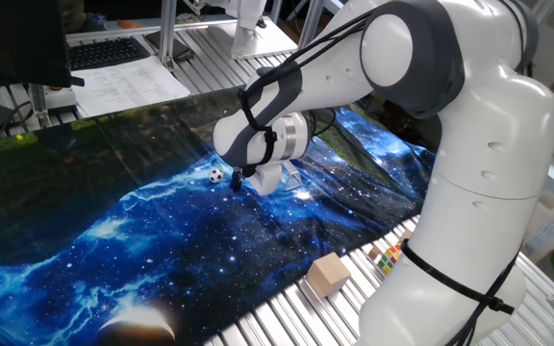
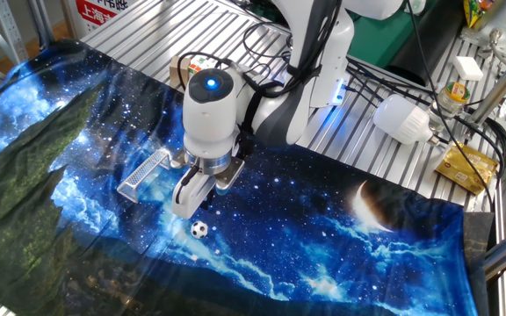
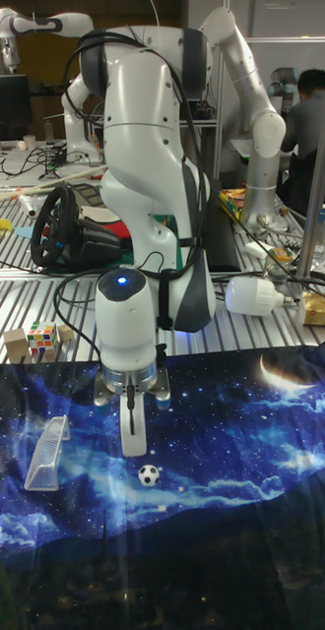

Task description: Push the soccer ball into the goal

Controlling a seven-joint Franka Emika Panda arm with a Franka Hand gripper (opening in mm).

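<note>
Soccer ball (image 2: 199, 230) just beside gripper (image 2: 185, 204), mid-cloth (image 2: 341, 246).

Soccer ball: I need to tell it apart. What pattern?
White with black patches; the other fixed view shows it best.

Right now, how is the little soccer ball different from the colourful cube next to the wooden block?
The soccer ball is round, white with black patches; the puzzle cube is boxy with many coloured squares. The ball looks smaller than the cube. The ball lies on the blue space-print cloth by the gripper; the cube sits off the cloth on the metal slats, beside the wooden block. Both are small toys.
</note>
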